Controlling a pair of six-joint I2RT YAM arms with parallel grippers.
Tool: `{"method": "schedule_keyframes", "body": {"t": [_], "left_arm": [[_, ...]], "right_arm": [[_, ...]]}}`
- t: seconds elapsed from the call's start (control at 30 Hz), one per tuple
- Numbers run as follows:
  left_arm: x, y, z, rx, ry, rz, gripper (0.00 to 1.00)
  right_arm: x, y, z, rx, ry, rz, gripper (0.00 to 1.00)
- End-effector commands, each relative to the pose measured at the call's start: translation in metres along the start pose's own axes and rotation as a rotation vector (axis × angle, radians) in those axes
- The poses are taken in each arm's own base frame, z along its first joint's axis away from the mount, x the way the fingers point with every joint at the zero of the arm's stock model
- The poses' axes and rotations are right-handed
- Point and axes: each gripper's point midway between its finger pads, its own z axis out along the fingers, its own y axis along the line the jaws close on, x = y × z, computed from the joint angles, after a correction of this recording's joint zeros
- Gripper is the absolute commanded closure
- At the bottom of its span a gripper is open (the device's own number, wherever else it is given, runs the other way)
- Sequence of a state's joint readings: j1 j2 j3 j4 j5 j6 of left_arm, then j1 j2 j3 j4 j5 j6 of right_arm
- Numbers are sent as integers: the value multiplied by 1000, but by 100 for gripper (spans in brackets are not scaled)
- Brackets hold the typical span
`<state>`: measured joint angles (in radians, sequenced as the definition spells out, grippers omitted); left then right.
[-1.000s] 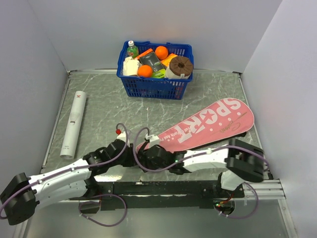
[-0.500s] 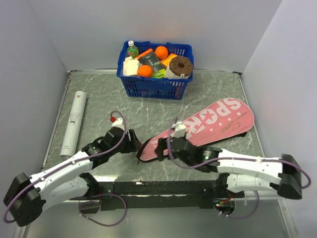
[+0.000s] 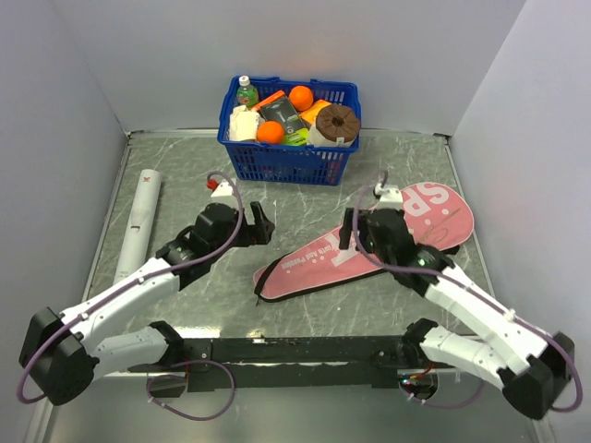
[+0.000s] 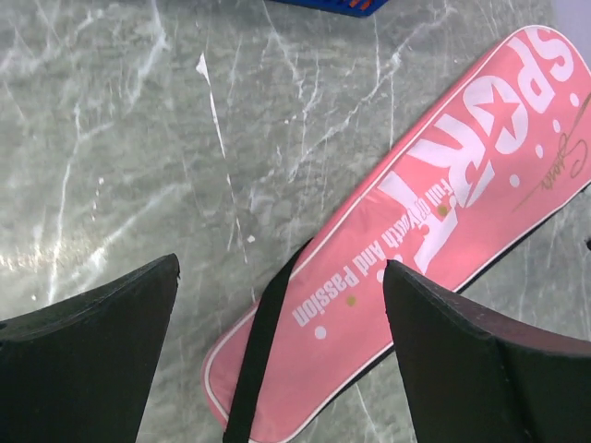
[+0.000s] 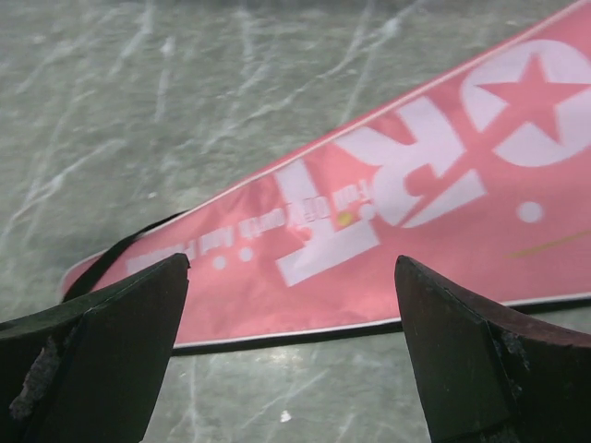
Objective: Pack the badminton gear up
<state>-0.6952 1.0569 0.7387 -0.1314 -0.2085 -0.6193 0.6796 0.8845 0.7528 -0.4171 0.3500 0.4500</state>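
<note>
The pink "SPORT" racket cover point(image 3: 309, 265) with its black edge lies flat on the marble table, slanting from near centre to far right. Its narrow end and black strap point(image 4: 263, 351) show in the left wrist view. My left gripper point(image 3: 261, 226) hovers open just left of the cover point(image 4: 416, 221), nothing between its fingers point(image 4: 282, 268). Above the cover's middle my right gripper point(image 3: 355, 236) hangs open and empty point(image 5: 292, 260), with the pink cover point(image 5: 388, 212) beneath it. A long white tube point(image 3: 138, 231) lies along the left side, apart from both grippers.
A blue plastic basket point(image 3: 288, 161) of groceries stands at the back centre against the wall. Grey walls close in the table on the left, back and right. The black base rail point(image 3: 295, 351) runs along the near edge.
Both grippers have opened and drawn away from the cover's narrow end. The left arm moved toward the back; the right arm swung right over the cover's middle. The cover now lies free.
</note>
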Motion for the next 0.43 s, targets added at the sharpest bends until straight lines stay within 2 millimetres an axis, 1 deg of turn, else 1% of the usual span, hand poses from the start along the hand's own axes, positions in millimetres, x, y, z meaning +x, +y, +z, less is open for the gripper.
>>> {"method": "schedule_keyframes", "body": {"t": [0.0,0.03,0.07,0.13,0.17,0.2,0.23,0.27,0.3,0.33,0.37,0.4], "left_arm": [[-39,-11,1,-6,-91,50,4],[-43,-12,1,-6,-98,57,4],[-51,-15,-1,-4,-114,63,4],[-57,-14,-4,-23,-123,92,4],[-66,-16,-7,-29,-141,94,4],[-67,-13,-8,-47,-140,96,4],[-72,-11,-9,-67,-152,93,3],[-77,-12,-10,-68,-163,94,4],[-80,-15,-11,-56,-170,106,4],[-78,-22,-10,-17,-161,126,4],[-73,-22,-9,-5,-153,163,3],[-70,-26,-9,17,-152,180,3]], "right_arm": [[-31,-8,5,137,0,27,0],[-32,-7,9,146,9,24,0],[-38,-4,8,138,-5,27,0],[-42,-3,9,127,-24,8,0],[-44,-2,11,118,-42,8,0],[-46,-2,11,117,-49,-1,0],[-45,-3,9,117,-48,-3,0],[-42,2,11,71,-50,-1,0],[-40,5,10,36,-44,1,0],[-43,5,6,14,-59,28,0],[-44,5,6,16,-68,43,0],[-47,-3,5,63,-82,65,0]]}}
